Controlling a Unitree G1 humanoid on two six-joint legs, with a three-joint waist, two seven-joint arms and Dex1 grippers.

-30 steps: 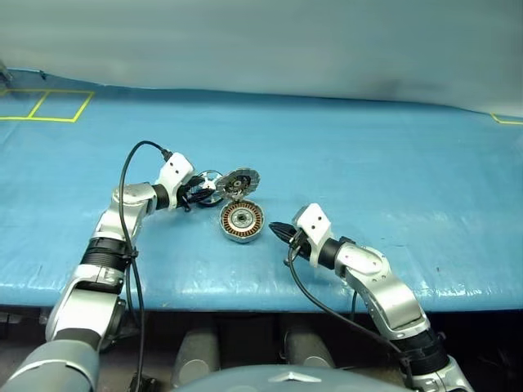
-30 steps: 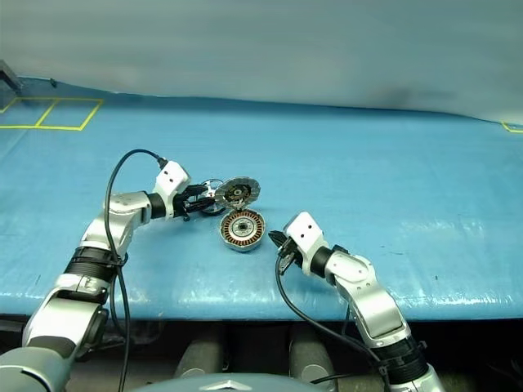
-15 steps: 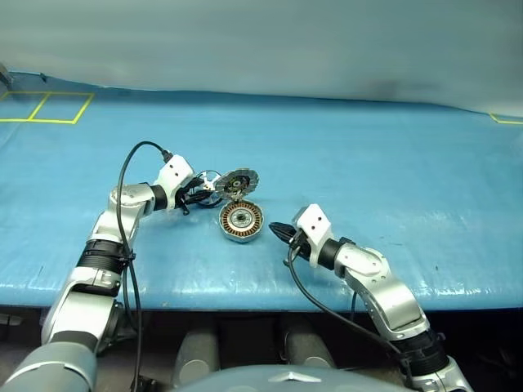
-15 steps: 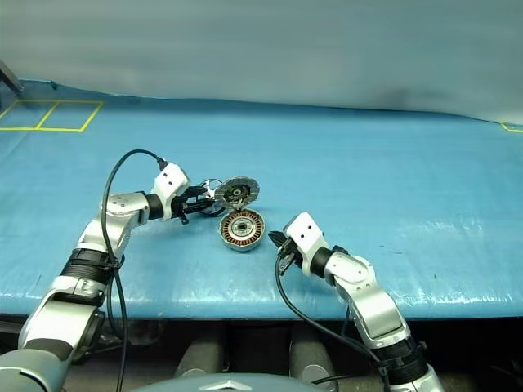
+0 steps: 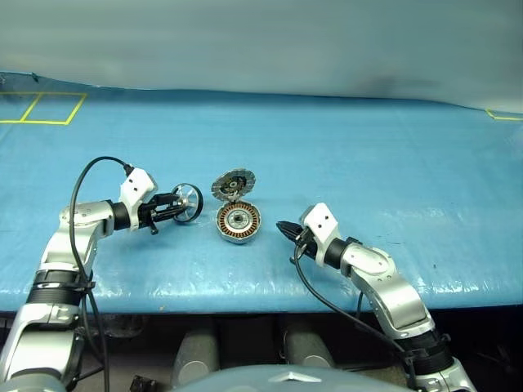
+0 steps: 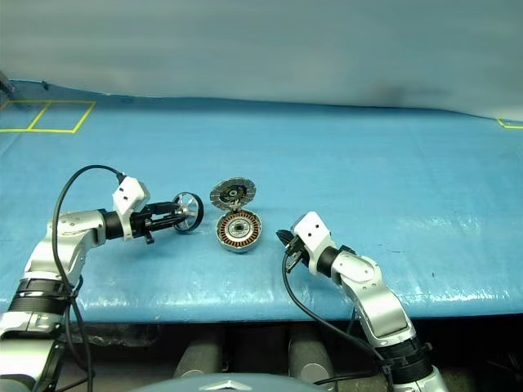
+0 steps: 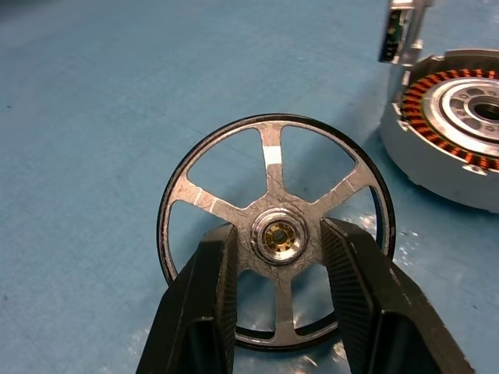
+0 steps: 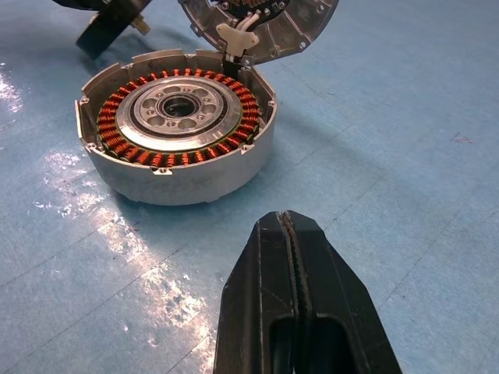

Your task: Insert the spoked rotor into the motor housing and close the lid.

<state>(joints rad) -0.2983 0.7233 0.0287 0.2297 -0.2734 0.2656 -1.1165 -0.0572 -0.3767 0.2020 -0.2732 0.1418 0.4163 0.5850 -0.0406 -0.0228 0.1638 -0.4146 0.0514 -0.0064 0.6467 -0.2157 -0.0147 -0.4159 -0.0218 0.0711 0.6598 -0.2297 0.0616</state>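
Note:
The spoked rotor [image 7: 270, 160], a shiny silver wheel, stands on edge just left of the motor housing [image 5: 238, 222]. My left gripper [image 5: 175, 209] is shut on its hub, one black finger [image 7: 209, 288] on each side. The housing lies flat on the blue table, its copper windings [image 8: 125, 144] facing up. The lid [image 5: 234, 184] stands upright at the housing's far edge, with its segmented inner face towards me. My right gripper [image 5: 283, 228] is shut and holds nothing. It hovers low, a short way right of the housing, pointing at it.
The blue sheet [image 5: 368, 163] covers the whole table, and its front edge [image 5: 245, 286] runs just below both arms. Yellow tape lines [image 5: 41, 110] mark the far left corner. Black cables loop from both wrists.
My left gripper has drawn back to the left with the rotor, from beside the lid to open table left of the housing. The right arm has stayed put.

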